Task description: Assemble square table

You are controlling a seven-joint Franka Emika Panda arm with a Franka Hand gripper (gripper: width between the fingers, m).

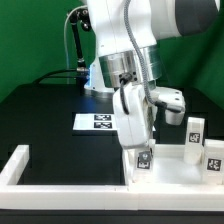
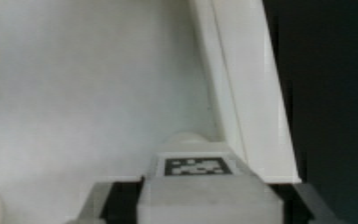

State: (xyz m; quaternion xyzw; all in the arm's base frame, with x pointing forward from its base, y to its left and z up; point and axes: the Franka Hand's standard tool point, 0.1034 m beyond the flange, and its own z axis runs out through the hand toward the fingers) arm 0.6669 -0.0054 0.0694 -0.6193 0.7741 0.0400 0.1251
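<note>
— Black tabletop (image 1: pixel 50 110) held everything. Where was the leg block (image 2: pixel 197 172)?

— Upright on the white slab (image 2: pixel 87 90), between the gripper (image 1: pixel 143 160) fingers. Grip? I couldn't tell.

— Handling?

— Probably light, stiff, slick; take its flat sides.

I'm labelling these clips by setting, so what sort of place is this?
Probably a robotics lab test bench: a black table edged by a white border frame, a marker board with printed tags, and a green backdrop behind the arm.
</note>
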